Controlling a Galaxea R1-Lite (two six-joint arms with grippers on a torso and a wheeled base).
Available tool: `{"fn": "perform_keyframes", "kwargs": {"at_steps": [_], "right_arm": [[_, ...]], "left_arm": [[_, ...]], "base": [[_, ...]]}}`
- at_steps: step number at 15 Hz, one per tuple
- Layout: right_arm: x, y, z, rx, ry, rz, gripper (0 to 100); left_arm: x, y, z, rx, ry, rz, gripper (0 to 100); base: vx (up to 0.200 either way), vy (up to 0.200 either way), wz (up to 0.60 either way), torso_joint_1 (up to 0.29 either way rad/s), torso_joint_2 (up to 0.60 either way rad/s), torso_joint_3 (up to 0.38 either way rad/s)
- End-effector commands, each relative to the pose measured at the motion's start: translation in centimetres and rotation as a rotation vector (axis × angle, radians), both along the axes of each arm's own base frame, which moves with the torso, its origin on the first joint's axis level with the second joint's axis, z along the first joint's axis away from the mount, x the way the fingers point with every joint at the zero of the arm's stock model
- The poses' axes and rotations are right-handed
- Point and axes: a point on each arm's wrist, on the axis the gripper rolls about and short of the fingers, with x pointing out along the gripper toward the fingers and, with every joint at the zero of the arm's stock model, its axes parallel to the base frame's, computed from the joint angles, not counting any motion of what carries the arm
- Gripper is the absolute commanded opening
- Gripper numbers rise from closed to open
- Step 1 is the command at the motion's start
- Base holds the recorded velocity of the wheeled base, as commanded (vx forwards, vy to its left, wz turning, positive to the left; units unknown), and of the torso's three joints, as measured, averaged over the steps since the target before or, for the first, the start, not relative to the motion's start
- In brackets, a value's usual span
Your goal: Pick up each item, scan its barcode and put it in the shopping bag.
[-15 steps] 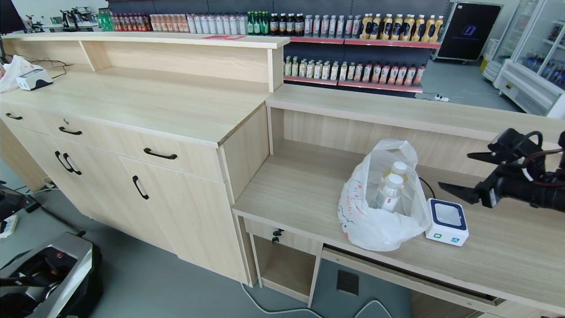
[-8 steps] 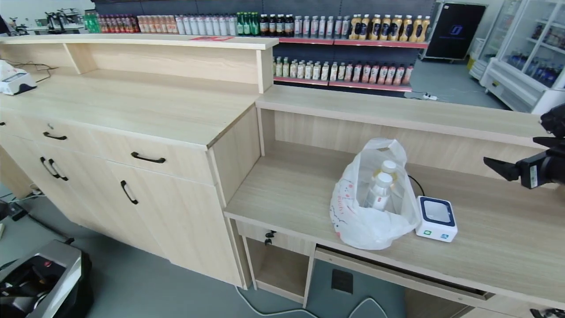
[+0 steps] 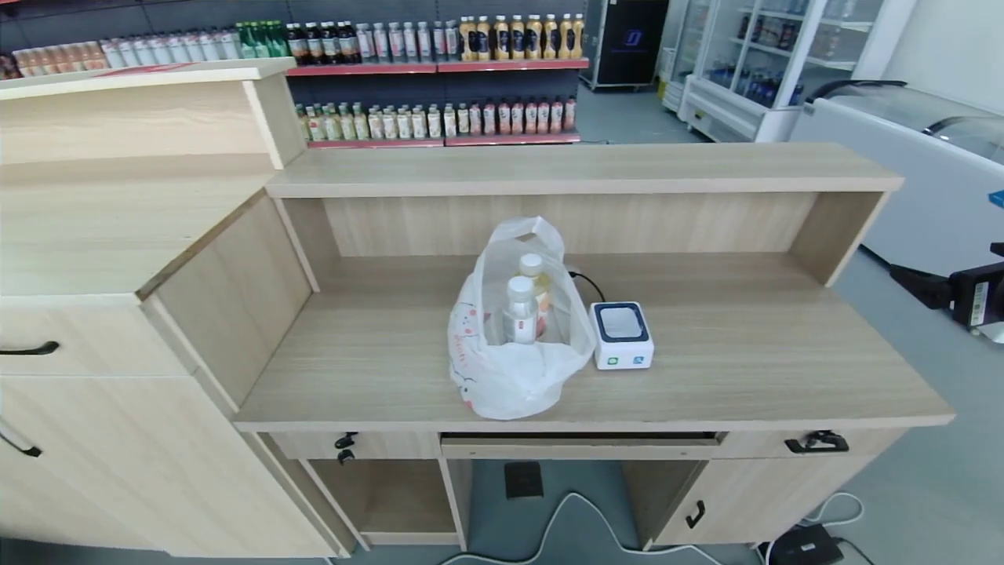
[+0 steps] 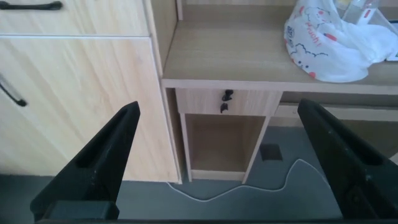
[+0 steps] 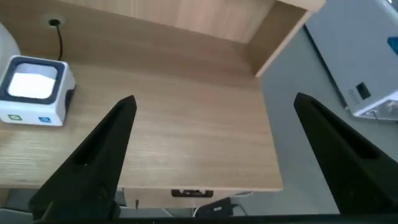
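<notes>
A white plastic shopping bag (image 3: 510,377) stands open on the lower wooden counter (image 3: 745,353) with two capped bottles (image 3: 521,310) upright inside. A small white barcode scanner (image 3: 622,335) sits right beside the bag, on its right. My right gripper (image 5: 214,102) hangs open and empty over the counter's right part, well right of the scanner (image 5: 34,90); one of its fingers (image 3: 918,284) pokes in at the head view's right edge. My left gripper (image 4: 219,109) is open and empty, low in front of the counter, with the bag (image 4: 329,43) beyond it.
A taller cabinet (image 3: 118,235) adjoins the counter on the left, and a raised ledge (image 3: 580,169) runs along its back. Store shelves of bottles (image 3: 439,118) and a chest freezer (image 3: 925,173) stand behind. Cables (image 3: 565,518) lie on the floor below.
The head camera has swung right, so the bag and scanner now sit mid-picture. My right gripper has drawn away from the scanner to the right. Bag and bottles have not moved.
</notes>
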Motion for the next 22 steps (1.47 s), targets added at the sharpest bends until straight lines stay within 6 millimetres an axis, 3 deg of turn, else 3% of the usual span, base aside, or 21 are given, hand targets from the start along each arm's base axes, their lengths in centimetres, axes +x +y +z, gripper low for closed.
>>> {"fn": "perform_keyframes", "kwargs": {"at_steps": [1, 3, 5, 7, 9, 10, 13, 16, 22], "right_arm": [[-3.7, 1.2, -1.6, 0.094, -0.005, 0.012, 100], [-6.0, 2.0, -3.3, 0.102, 0.011, 0.011, 100], [-9.9, 3.5, -6.4, 0.144, 0.065, 0.025, 100], [-12.2, 4.2, -7.8, 0.196, 0.063, 0.008, 100], [-16.4, 5.6, -10.2, 0.243, 0.013, 0.026, 100], [-17.6, 5.9, -10.0, 0.243, -0.033, 0.033, 100], [-22.8, 7.2, -12.5, 0.242, -0.073, 0.084, 100], [-24.8, 7.5, -14.5, 0.256, -0.100, 0.057, 100], [-24.8, 7.5, -14.6, 0.282, -0.095, 0.052, 100]], "left_arm": [[0.0, 0.0, 0.0, 0.000, 0.000, 0.000, 100], [0.0, 0.0, 0.0, 0.000, 0.000, 0.001, 100], [0.0, 0.0, 0.0, 0.000, 0.000, 0.000, 100], [0.0, 0.0, 0.0, 0.000, 0.000, 0.000, 100], [0.0, 0.0, 0.0, 0.000, 0.000, 0.001, 100], [0.0, 0.0, 0.0, 0.000, 0.000, 0.000, 100], [0.0, 0.0, 0.0, 0.000, 0.000, 0.000, 100], [0.0, 0.0, 0.0, 0.000, 0.000, 0.000, 100], [0.0, 0.0, 0.0, 0.000, 0.000, 0.000, 100]], "base": [[0.000, 0.000, 0.00, -0.154, 0.37, 0.207], [0.000, 0.000, 0.00, -0.166, 0.37, 0.210], [0.000, 0.000, 0.00, -0.107, 0.30, 0.171], [0.000, 0.000, 0.00, -0.024, 0.07, 0.046], [0.000, 0.000, 0.00, 0.000, 0.00, 0.000], [0.000, 0.000, 0.00, 0.000, 0.00, 0.000], [0.000, 0.000, 0.00, 0.000, 0.00, 0.000], [0.000, 0.000, 0.00, 0.000, 0.00, 0.000], [0.000, 0.000, 0.00, 0.000, 0.00, 0.000]]}}
